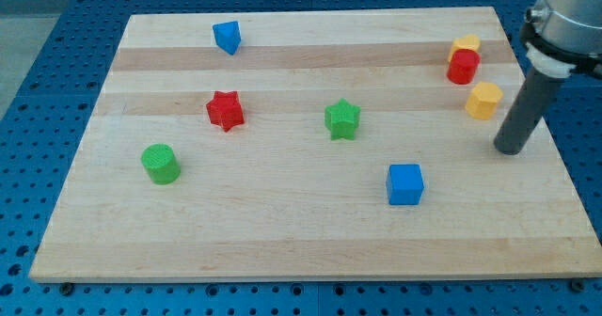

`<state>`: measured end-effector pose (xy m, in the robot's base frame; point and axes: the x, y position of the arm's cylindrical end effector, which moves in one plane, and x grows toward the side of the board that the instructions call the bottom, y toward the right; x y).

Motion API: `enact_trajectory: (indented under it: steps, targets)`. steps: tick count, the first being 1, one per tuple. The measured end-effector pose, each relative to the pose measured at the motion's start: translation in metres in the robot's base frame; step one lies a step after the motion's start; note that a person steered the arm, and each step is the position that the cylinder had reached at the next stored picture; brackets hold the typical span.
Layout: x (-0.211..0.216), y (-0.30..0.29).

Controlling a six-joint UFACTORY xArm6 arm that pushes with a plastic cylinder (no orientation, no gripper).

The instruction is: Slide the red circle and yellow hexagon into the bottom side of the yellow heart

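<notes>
The red circle (462, 67) sits near the view's top right, touching the lower side of the yellow heart (465, 44). The yellow hexagon (484, 101) lies just below and to the right of the red circle, a small gap apart from it. My tip (509, 150) rests on the board below and to the right of the yellow hexagon, close to it but not touching.
A blue triangular block (227, 37) sits at the top left, a red star (226, 110) and a green cylinder (161, 163) at the left, a green star (342, 119) in the middle, and a blue cube (405, 184) at lower centre. The wooden board (282, 241) ends just right of the tip.
</notes>
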<state>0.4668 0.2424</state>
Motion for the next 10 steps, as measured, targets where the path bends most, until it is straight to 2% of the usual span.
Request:
enact_trajectory:
  steps: [2, 3, 5, 6, 8, 9, 10]
  targets:
    - [-0.058, 0.001]
    - [-0.066, 0.001]
    - [-0.040, -0.011]
    - [-0.040, -0.037]
    - [-0.077, -0.046]
    - [-0.073, -0.047]
    - [-0.039, -0.062]
